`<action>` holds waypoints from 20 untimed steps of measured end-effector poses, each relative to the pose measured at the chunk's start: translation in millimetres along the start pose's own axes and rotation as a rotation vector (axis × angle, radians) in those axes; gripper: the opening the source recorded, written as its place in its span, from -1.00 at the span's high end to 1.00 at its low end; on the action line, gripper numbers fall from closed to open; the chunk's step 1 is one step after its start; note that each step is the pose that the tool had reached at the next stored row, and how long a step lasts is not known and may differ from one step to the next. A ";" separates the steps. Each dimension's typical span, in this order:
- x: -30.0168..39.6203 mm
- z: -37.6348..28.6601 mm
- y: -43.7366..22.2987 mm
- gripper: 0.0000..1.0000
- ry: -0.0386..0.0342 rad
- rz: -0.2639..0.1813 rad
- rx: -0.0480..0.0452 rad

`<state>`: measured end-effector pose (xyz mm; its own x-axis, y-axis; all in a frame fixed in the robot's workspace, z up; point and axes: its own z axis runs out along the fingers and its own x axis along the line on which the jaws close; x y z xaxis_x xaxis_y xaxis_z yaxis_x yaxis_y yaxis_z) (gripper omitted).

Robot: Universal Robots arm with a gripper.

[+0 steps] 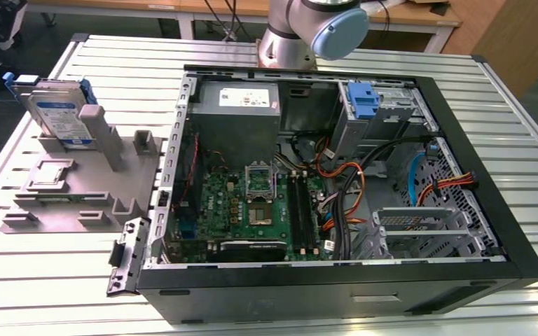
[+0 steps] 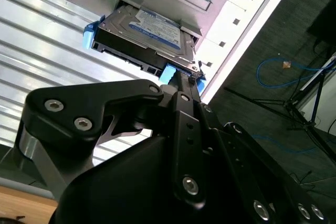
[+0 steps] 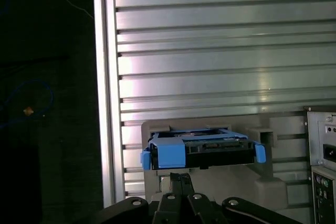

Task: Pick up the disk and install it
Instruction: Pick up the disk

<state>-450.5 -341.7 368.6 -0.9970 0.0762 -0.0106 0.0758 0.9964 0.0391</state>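
Note:
The disk (image 1: 59,112), a silver hard drive in a blue carrier frame, stands upright in the grey stand (image 1: 82,189) at the exterior view's left. Both wrist views look onto the disk (image 2: 149,30) (image 3: 202,148) resting in that stand. My gripper (image 3: 181,178) has its fingers closed together with nothing between them. In the second wrist view the gripper (image 2: 184,77) points at the disk's blue end, and whether it touches the frame is unclear.
An open computer case (image 1: 493,238) lies on the slatted metal table (image 1: 45,280), with motherboard, cables and a drive bay holding a blue bracket (image 1: 363,98). The arm's base (image 1: 311,31) stands behind the case. The table edge (image 3: 107,103) drops to dark floor beside the stand.

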 end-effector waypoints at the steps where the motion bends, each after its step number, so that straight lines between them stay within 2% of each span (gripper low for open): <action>1: 0.2 0.0 0.0 0.80 0.0000 0.000 0.0000; 17: 3.4 0.0 -0.2 0.80 0.0000 0.000 0.0000; 20: 3.5 0.0 -0.2 0.80 0.0011 -0.027 -0.0003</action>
<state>-454.0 -341.6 368.6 -0.9987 0.0490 -0.0106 0.0485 0.9981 0.0392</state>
